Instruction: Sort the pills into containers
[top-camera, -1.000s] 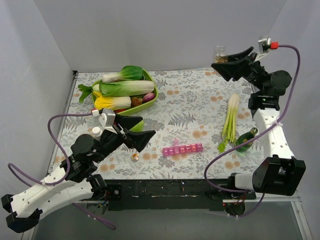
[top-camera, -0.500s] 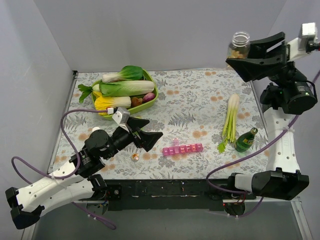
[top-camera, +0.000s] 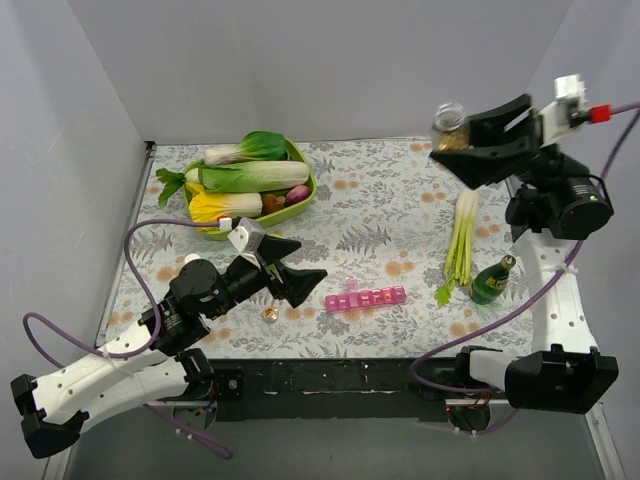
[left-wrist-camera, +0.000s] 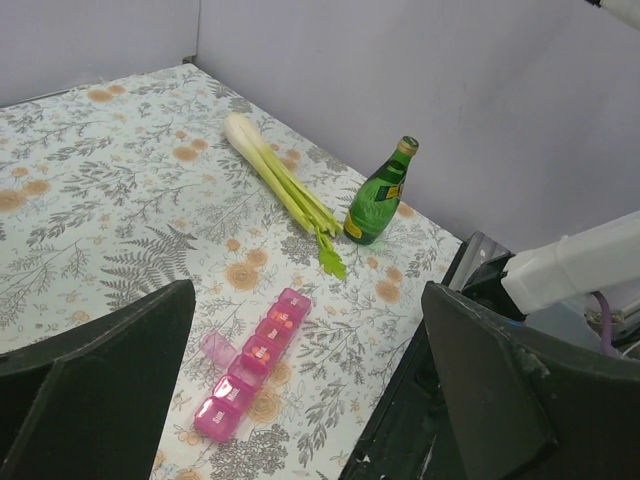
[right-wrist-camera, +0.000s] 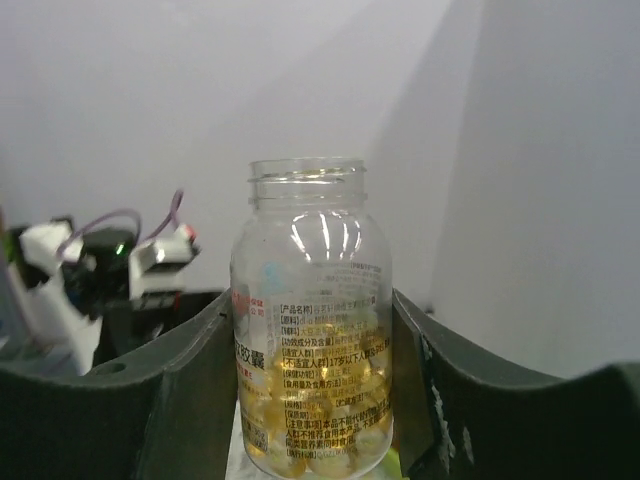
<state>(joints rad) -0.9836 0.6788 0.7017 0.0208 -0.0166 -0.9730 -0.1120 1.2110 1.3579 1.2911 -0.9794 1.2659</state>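
You're in a robot test booth: plain grey walls (top-camera: 300, 70) box in a small flowery counter (top-camera: 390, 215), with two robot arms (top-camera: 100, 375) bolted to its near edge.

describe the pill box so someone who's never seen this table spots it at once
On the floral table, look near the front edge, in the middle. The pill box lies flat there, just right of the left gripper and left of the celery. It is the only bright pink thing: a slim translucent strip of small square cells.

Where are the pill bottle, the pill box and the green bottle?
pill bottle (right-wrist-camera: 312, 330), right wrist view, on its label.
pill box (top-camera: 365, 298), top external view, on the middle cell.
green bottle (left-wrist-camera: 373, 203), left wrist view, on its body.
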